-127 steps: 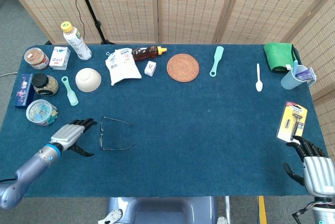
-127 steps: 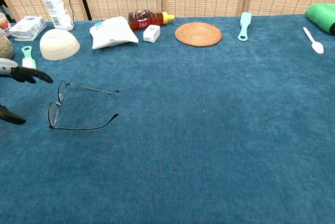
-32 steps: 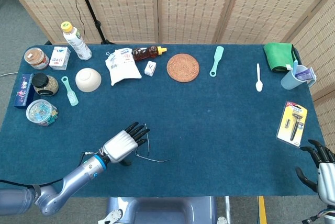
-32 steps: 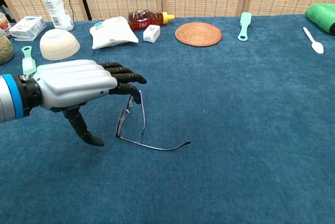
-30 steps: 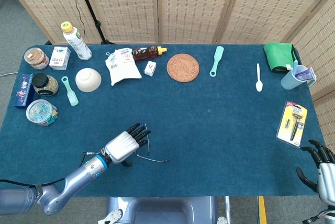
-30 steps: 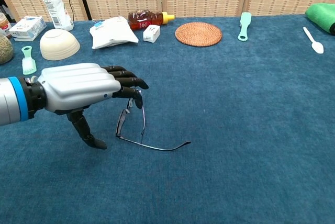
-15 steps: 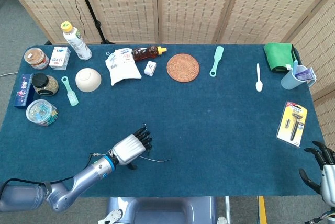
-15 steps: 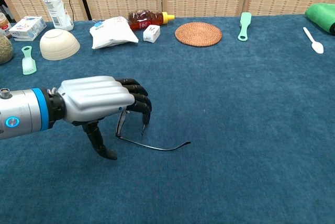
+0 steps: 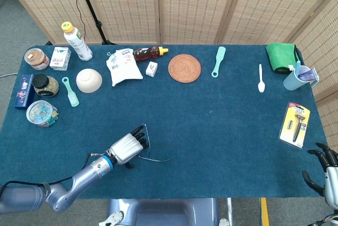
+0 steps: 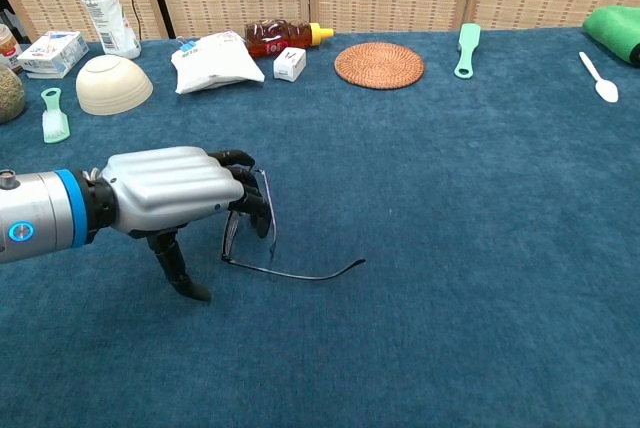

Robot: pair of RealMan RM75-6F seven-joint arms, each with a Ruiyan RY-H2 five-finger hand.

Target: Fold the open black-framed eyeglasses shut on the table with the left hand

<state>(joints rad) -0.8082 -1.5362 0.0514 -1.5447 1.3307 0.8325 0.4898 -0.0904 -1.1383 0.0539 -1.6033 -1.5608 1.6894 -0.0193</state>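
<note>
The black-framed eyeglasses (image 10: 262,238) are seen on the near-left of the blue table (image 10: 450,208), one temple still open. The left hand (image 10: 170,190) is curled over the lenses; a grip cannot be told. The frame is judged light and fragile, best pressed at the open temple.

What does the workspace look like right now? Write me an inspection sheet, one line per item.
Surface: blue cloth-covered table.
Job's things: black-framed eyeglasses near the front left; one temple arm sticks out to the right, so not folded shut.
Clutter: along the back, white plastic bottle, cream bowl, white pouch, amber squeeze bottle, round woven coaster, mint brush; at the right, white spoon, green cloth, packaged razor.
Hands: left hand over the lens end, fingers curled on the frame; right hand at the table's front right corner, empty.
Cables: black cord behind the table.
Surroundings: woven folding screens.
</note>
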